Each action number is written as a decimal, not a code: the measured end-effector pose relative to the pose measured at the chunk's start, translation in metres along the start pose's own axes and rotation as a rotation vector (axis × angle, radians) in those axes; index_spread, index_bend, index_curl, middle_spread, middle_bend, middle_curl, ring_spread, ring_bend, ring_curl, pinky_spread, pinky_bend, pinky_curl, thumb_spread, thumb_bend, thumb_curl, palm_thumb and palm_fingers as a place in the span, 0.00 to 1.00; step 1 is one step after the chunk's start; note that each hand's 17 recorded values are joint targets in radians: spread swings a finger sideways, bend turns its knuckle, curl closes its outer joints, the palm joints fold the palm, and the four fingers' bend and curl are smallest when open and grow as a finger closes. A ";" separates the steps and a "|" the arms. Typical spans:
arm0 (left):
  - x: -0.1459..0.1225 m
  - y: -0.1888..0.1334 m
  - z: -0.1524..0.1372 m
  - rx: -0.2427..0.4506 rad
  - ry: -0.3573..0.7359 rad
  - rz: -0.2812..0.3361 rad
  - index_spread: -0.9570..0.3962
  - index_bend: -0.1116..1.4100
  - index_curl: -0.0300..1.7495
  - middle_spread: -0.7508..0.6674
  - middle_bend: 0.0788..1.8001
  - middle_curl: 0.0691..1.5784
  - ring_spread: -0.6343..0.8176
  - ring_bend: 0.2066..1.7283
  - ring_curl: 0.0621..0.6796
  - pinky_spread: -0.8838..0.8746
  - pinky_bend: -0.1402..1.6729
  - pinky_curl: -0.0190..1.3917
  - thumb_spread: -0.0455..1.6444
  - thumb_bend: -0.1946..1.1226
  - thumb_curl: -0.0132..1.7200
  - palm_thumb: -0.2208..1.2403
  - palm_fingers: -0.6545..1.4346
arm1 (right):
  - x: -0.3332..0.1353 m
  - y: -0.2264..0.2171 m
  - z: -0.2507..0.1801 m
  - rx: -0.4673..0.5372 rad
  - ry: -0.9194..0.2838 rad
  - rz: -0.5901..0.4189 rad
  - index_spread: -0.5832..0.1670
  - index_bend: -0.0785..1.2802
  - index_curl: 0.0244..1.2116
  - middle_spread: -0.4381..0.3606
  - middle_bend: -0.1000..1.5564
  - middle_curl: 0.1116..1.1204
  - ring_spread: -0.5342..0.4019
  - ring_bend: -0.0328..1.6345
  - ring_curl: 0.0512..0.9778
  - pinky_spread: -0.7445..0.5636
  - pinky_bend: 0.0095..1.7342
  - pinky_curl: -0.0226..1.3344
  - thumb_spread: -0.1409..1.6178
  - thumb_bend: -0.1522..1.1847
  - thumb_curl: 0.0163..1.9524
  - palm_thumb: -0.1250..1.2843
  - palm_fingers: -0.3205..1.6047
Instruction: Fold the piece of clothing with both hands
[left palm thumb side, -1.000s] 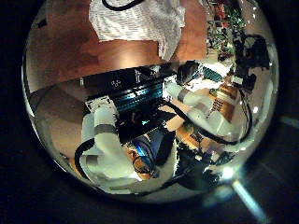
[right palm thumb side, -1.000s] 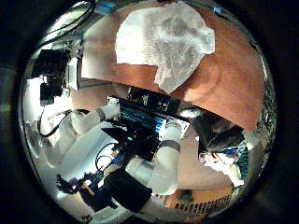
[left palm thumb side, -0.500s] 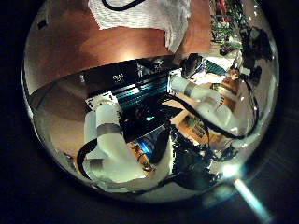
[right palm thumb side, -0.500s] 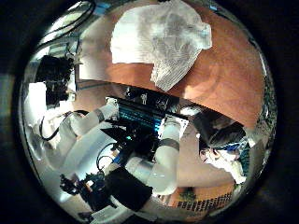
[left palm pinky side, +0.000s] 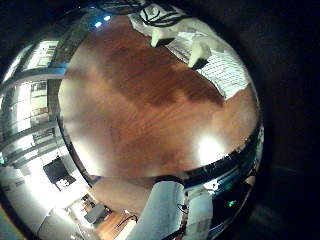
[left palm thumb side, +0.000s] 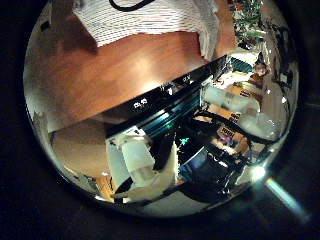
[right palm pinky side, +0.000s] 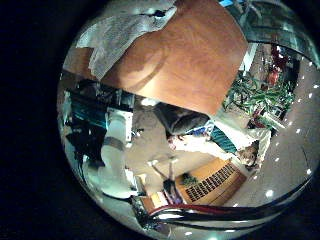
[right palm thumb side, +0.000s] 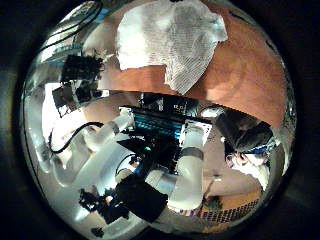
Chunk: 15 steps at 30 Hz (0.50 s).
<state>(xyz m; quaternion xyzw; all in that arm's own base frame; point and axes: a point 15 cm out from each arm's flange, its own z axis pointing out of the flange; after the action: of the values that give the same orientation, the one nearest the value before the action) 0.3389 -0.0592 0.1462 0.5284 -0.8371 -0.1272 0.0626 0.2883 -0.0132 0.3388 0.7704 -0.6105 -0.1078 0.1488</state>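
Garment (right palm thumb side: 175, 40): one (pale, crumpled) | table (right palm thumb side: 250, 75): one, wooden | fingers of both hands: cannot tell

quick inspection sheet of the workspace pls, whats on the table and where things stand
surface: brown wooden table, mostly bare
job's things: pale piece of clothing, rumpled and lying on the table, near its edge in the left thumb side view, not yet folded
clutter: nothing seen on the table
hands: the left hand's fingertips show near the clothing in the left little finger side view; both palms look over the table from a distance
cables: nothing noted
surroundings: green plants beyond the table
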 end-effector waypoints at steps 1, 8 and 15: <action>0.000 -0.004 0.004 0.000 0.001 0.000 0.73 0.16 0.15 0.78 0.07 0.18 0.75 0.34 0.25 0.77 0.37 0.24 0.61 0.13 0.18 0.26 0.30 | 0.002 0.001 0.000 0.002 -0.002 0.005 0.32 0.18 0.22 0.56 0.22 0.25 0.66 0.39 0.19 0.83 0.35 0.16 0.77 0.10 0.10 0.19 0.27; -0.004 -0.033 0.015 0.013 0.003 -0.028 0.74 0.18 0.15 0.79 0.06 0.18 0.75 0.33 0.24 0.77 0.37 0.23 0.61 0.13 0.18 0.28 0.30 | 0.006 0.003 0.001 -0.006 -0.007 0.019 0.33 0.18 0.22 0.55 0.22 0.25 0.65 0.39 0.20 0.83 0.35 0.16 0.77 0.10 0.10 0.20 0.27; -0.001 -0.045 0.016 -0.009 -0.013 -0.045 0.73 0.22 0.18 0.62 0.16 0.21 0.59 0.33 0.22 0.69 0.31 0.21 0.66 0.19 0.20 0.45 0.47 | 0.006 0.001 0.003 -0.007 -0.008 0.017 0.33 0.18 0.22 0.55 0.22 0.25 0.64 0.39 0.20 0.83 0.34 0.16 0.77 0.10 0.10 0.20 0.27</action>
<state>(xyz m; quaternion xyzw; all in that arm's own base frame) 0.3749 -0.0747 0.1181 0.5460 -0.8248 -0.1358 0.0568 0.2883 -0.0197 0.3367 0.7644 -0.6170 -0.1116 0.1501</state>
